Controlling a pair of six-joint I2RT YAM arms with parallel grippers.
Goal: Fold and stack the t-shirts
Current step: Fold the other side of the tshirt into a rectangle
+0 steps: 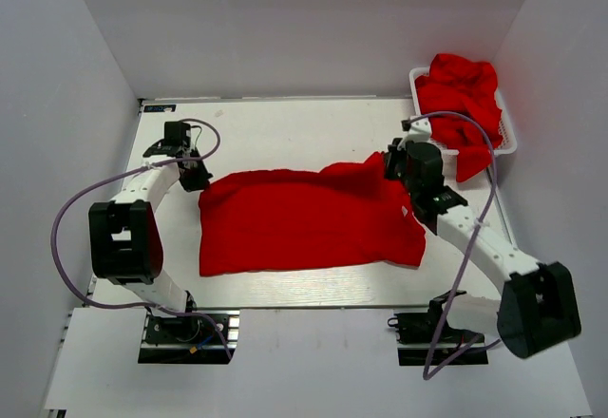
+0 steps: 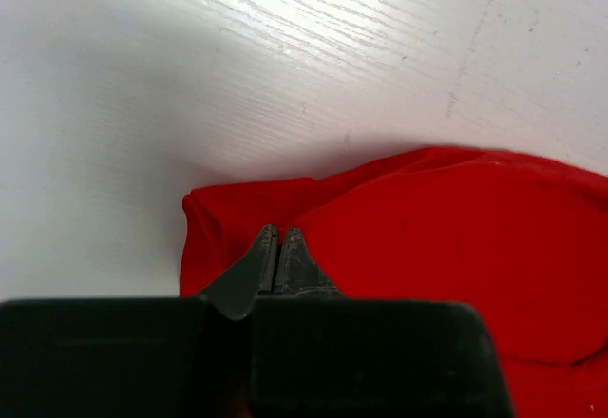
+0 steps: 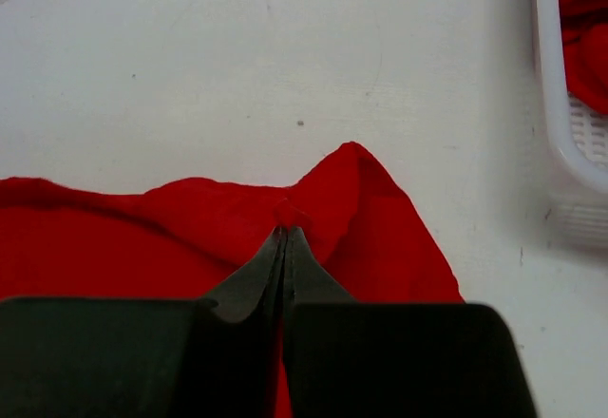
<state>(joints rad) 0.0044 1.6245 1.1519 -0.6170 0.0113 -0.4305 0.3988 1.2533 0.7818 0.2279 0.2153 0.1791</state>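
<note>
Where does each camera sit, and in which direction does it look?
Top external: above and behind the arms, looking down at the table; both arms and their bases show.
Left wrist: on the left arm, looking along the left gripper, shut on a far corner of the spread t-shirt.
Right wrist: on the right arm, looking along the right gripper, pinching the same shirt's raised edge; the basket is at right.
Shared: all three see the spread t-shirt; top and right wrist share the basket.

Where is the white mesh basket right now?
Top view: the basket sits at the table's far right corner, just beyond the right gripper, which pinches the spread t-shirt; crumpled red shirts fill it.
</note>
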